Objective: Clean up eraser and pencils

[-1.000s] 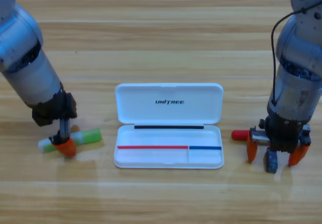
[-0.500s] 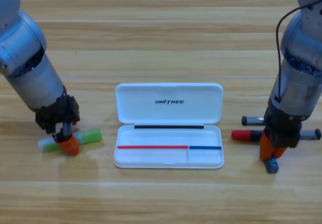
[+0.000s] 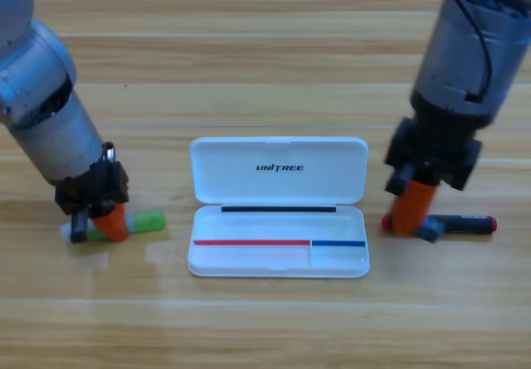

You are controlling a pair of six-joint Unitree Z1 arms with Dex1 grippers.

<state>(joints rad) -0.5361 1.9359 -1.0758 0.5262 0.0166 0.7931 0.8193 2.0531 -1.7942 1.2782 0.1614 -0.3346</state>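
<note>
Now left end effector (image 3: 104,222) clamps translucent green pencil (image 3: 143,220); right end effector holds small dark object.

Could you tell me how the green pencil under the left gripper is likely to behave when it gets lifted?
The green pencil looks like a rigid, slim plastic stick, so it is probably light and will not sag. It looks round and smooth, so it may roll or slip if pinched loosely. The left gripper sits near its middle, so it should stay fairly level.
</note>
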